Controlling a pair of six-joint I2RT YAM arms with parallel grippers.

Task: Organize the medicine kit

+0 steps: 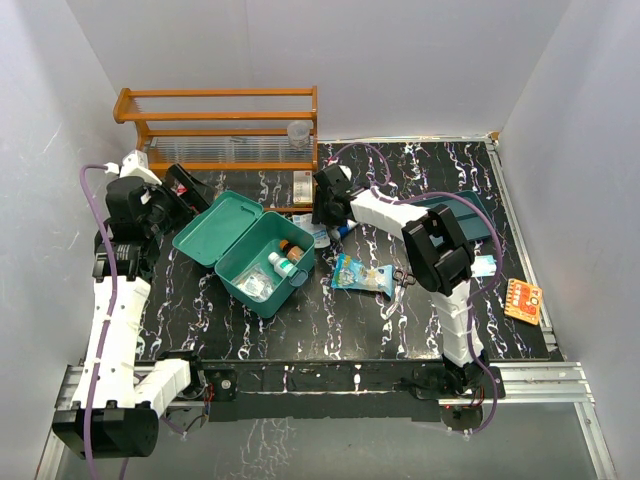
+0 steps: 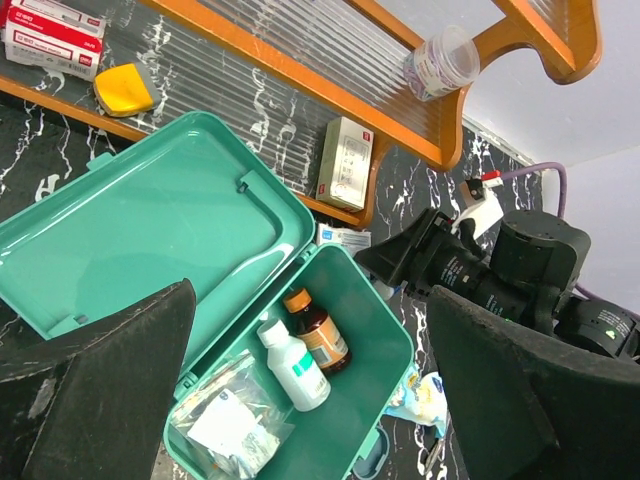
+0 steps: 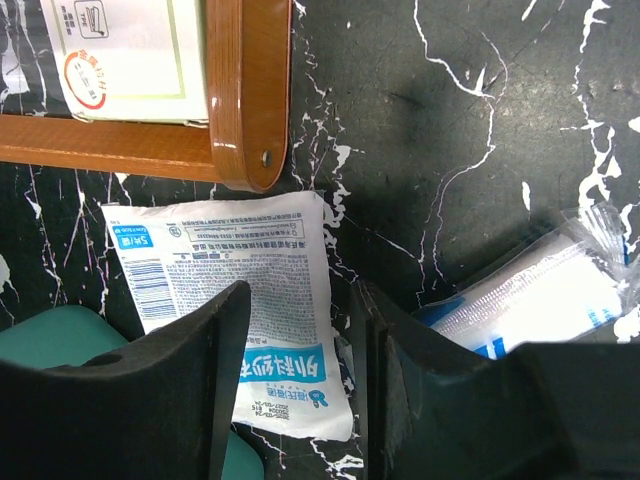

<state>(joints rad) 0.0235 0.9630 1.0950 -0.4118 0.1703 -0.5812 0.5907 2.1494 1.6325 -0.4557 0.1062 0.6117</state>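
Behind the kit, at the rack's foot: right end effector (image 3: pixel 300 295) parted and empty, poised over the right edge of a flat white packet (image 3: pixel 215 250); packet lies on the bench (image 3: pixel 450 120) just beside the wooden rack (image 3: pixel 240 90). Judgement: come down square, pinch the free edge, lift clear of the rack before swinging; flat, so it may slip. Left end effector (image 2: pixel 310 295) wide open, holding nothing, above the medicine kit (image 1: pixel 218 230); kit left of centre, lid open. Contents: brown bottle (image 2: pixel 320 335); white bottle (image 2: pixel 295 370); clear bag (image 2: pixel 225 425).
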